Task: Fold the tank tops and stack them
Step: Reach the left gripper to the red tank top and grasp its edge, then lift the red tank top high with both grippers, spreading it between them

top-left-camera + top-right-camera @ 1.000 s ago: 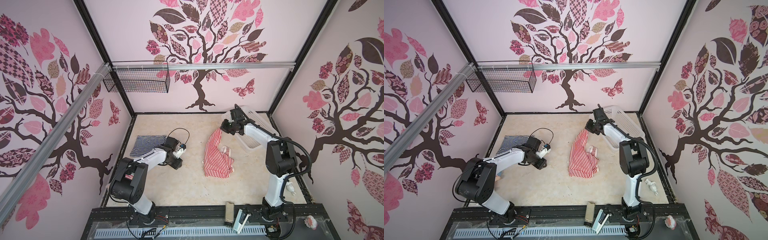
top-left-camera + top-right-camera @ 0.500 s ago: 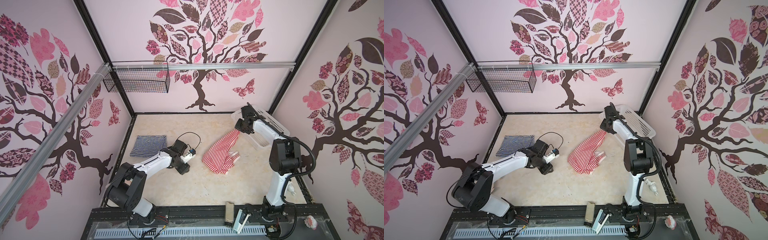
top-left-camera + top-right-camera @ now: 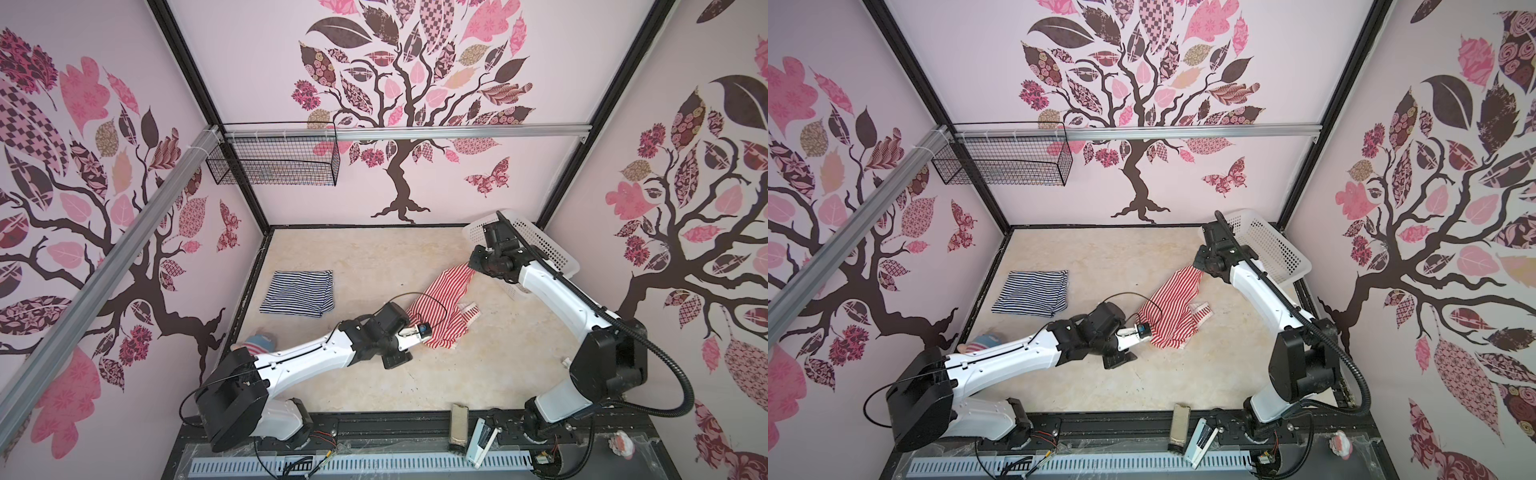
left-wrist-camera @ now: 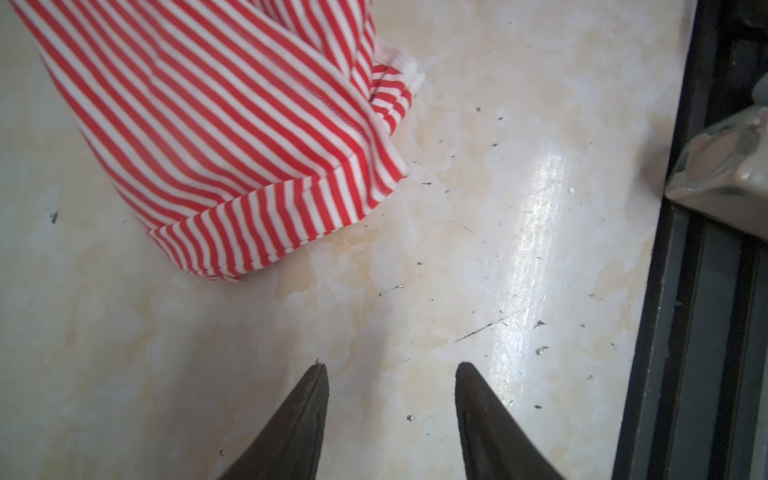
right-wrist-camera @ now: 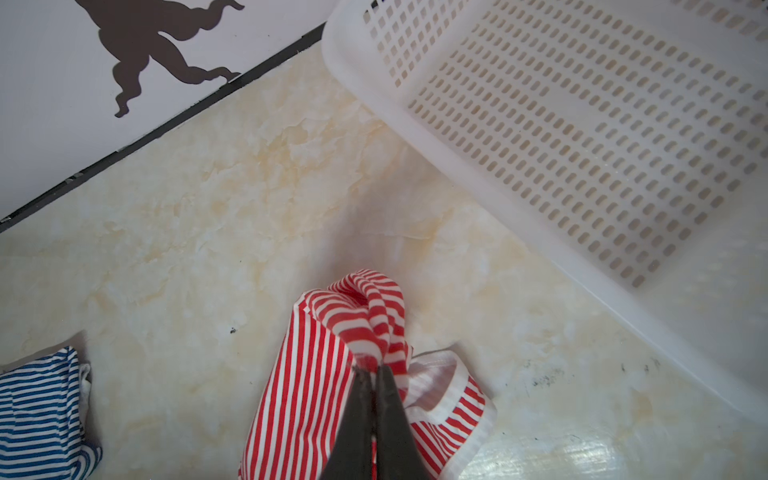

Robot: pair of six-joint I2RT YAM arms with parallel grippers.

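left tool: (image 4: 390, 365) jaws spread, nothing between them, over bare counter (image 3: 365, 257), short of the hem
right tool: (image 5: 374, 370) jaws pressed together, pinching a bunched edge of the red-striped tank top (image 3: 440, 307)
red-striped tank top: mid-counter, right of centre in both top views; one end raised at the right tool, the rest slopes down onto the counter, crumpled
hem edge: folded-over band (image 4: 249, 232) faces the left tool, apart from both tips
strap: white-trimmed loop (image 5: 449, 399) lies flat on the counter beside the right tool
navy-striped tank top: (image 3: 298, 293) folded to a rectangle, flat, back-left part of the counter, well apart from the red one
basket: (image 3: 548, 249) white, perforated, back-right corner, tilted, rim near the right tool, not touching the cloth
doll: (image 3: 259, 343) at the left counter edge, mostly hidden by the left arm
open room: bare counter between the two tops, along the back wall and across the front
counter edge: black rail (image 4: 685, 291) near the left tool on one side
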